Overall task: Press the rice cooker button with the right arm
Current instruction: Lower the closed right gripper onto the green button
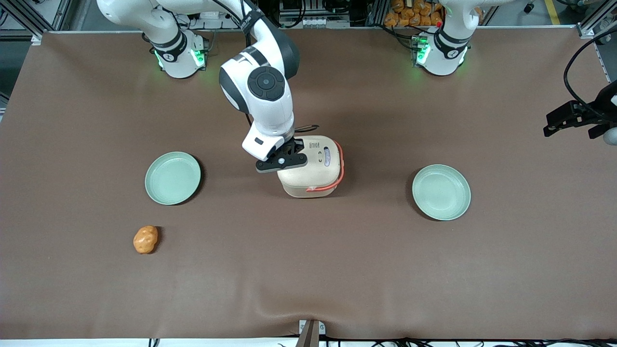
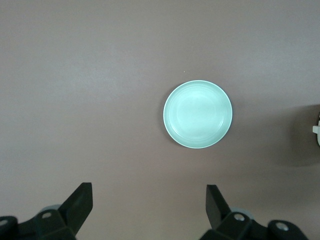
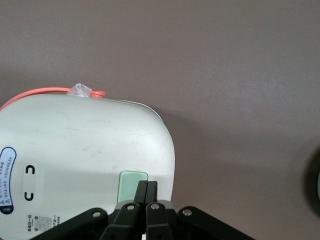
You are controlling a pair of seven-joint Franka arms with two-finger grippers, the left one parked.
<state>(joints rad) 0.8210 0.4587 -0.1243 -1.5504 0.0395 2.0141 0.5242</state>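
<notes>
Presently: rice cooker (image 1: 312, 166) stood mid-desk between two pale green plates, lid down | pale green button (image 3: 133, 185) set at the lid's edge | hand (image 3: 146, 194) held over that edge, fingers pressed together, nothing gripped, tips at the button, presumably to form one pressing point | potato-like item (image 1: 145, 239) left well apart.

Rice cooker (image 1: 312, 168) mid-table between two plates (image 1: 172, 178) (image 1: 441, 192); gripper (image 3: 147, 191) above its lid.

The rice cooker (image 3: 85, 155) in the middle of the front view looks like smooth, faintly scuffed cream plastic; the closed end effector (image 3: 146, 192) above its green button is matt black; the counter (image 1: 308, 270) wears matt brown cloth.
</notes>
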